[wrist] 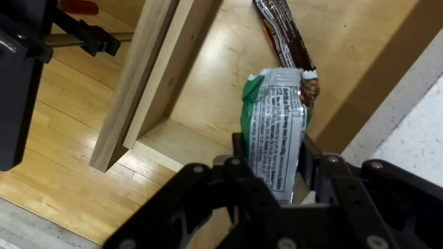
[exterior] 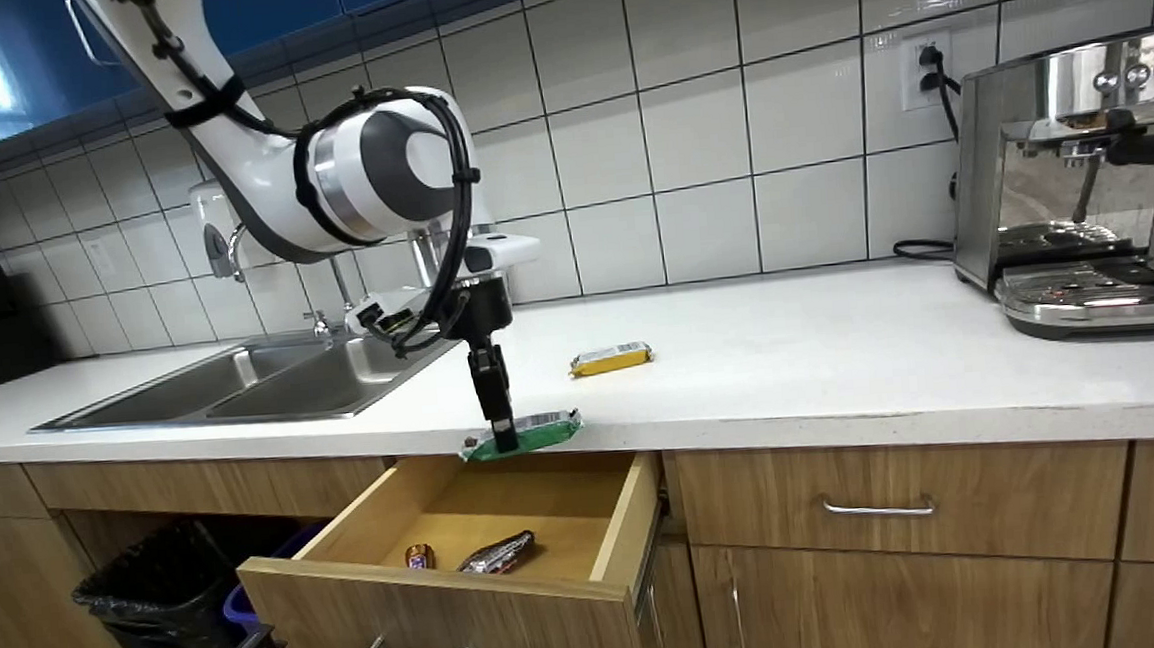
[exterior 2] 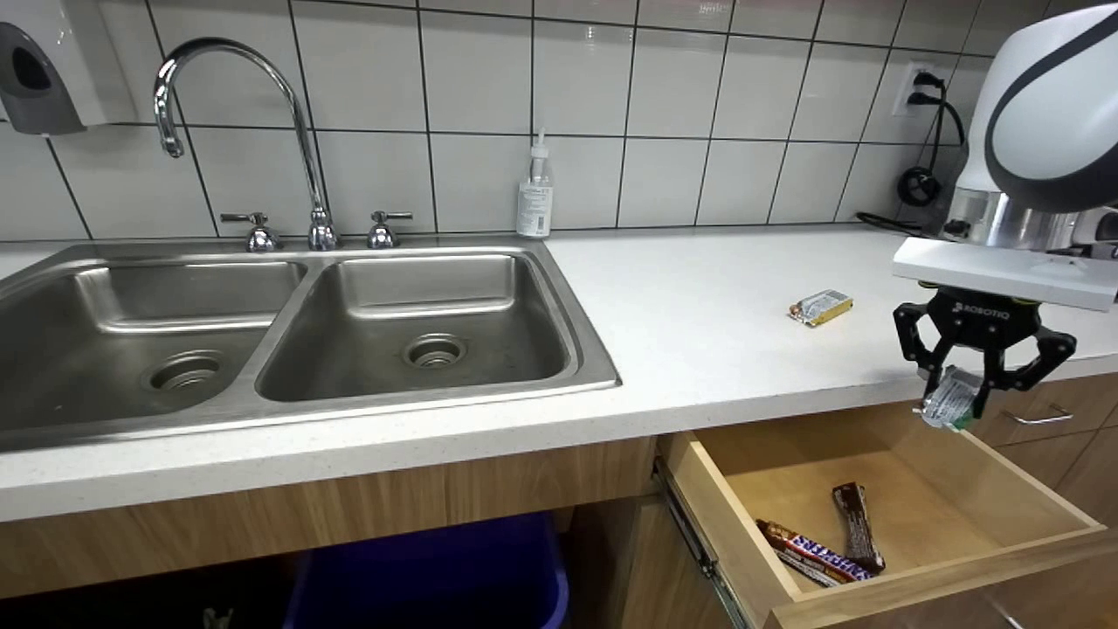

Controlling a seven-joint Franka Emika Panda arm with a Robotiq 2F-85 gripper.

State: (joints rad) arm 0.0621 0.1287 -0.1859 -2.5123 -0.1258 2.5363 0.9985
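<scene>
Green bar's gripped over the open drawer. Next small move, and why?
Probably ease the end effector straight down a little, grip shut on the green-wrapped bar. Both exterior views show the bar hanging above the open drawer, not touching the other bars lying inside; opening here would likely drop it rather than set it down.

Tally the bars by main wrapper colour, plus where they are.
Green bar: 1, held in the tool
Yellow bar: 1, on the counter
Brown bars: 2, in the open drawer
Total: 4
</scene>
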